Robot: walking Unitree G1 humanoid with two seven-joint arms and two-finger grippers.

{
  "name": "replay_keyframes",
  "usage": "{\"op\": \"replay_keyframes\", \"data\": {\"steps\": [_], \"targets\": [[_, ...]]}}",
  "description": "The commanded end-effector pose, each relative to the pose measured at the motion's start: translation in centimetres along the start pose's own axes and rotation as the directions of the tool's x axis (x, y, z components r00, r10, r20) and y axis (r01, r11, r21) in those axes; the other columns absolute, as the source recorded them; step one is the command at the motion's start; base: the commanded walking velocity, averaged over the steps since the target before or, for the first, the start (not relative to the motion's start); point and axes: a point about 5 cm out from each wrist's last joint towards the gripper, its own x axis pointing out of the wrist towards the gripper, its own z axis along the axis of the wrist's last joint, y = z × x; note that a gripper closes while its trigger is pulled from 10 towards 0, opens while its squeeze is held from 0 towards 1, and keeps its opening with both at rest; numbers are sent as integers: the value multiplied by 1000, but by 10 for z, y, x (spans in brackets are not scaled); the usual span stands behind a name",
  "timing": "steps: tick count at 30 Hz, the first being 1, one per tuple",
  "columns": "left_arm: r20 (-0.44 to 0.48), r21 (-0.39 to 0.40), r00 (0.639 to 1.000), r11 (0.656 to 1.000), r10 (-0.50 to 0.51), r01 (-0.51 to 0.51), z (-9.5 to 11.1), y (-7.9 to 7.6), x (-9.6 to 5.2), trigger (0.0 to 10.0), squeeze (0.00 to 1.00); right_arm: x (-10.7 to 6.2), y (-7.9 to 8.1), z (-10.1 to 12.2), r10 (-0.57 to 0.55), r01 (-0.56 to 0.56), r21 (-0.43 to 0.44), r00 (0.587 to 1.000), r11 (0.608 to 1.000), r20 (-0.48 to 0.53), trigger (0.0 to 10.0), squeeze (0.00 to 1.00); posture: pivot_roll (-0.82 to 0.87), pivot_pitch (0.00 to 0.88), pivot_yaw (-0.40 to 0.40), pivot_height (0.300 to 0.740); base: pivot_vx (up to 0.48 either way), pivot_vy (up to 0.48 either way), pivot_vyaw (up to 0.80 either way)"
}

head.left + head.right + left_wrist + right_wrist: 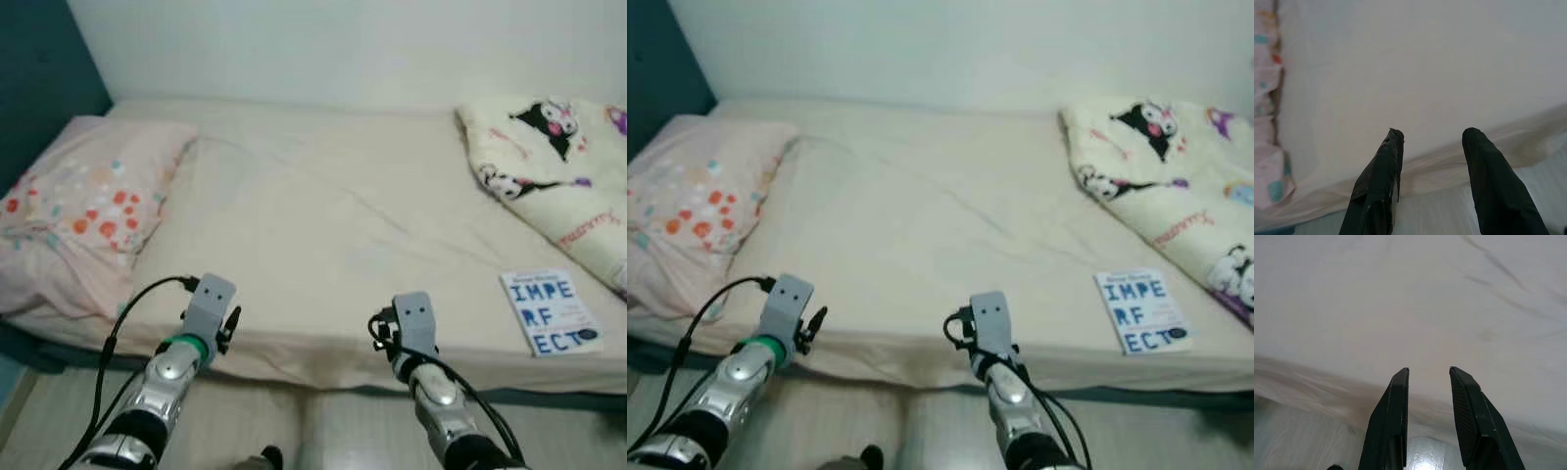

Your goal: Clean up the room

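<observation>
Book [551, 311] right, pillow [86, 201] left

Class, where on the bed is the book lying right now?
In the head views the book lies flat on the bed near its front edge on the robot's right, just below the cartoon-print blanket and right of the right gripper.

bed [323, 225] (cream sheet), pillow [83, 206], blanket [558, 166], book [550, 311]

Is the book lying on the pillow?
No, the book lies flat on the cream sheet near the bed's front edge, beside the cartoon blanket, far from the pillow.
</observation>
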Motion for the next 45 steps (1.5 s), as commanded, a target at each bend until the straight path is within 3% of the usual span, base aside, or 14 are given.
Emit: {"op": "replay_keyframes", "data": {"steps": [1, 45], "targets": [[1, 9, 1000, 1000, -23, 23, -3, -5, -1, 10000, 0, -3, 0, -8, -8, 9, 11, 999, 1000, -33, 10000, 0, 7, 48, 73, 740, 0, -330, 0], [-1, 8, 1000, 1000, -20, 20, -2, -4, -1, 10000, 0, -3, 0, -8, 0, 0, 5, 999, 1000, -33, 10000, 0, 4, 38, 72, 740, 0, -445, 0]]}}
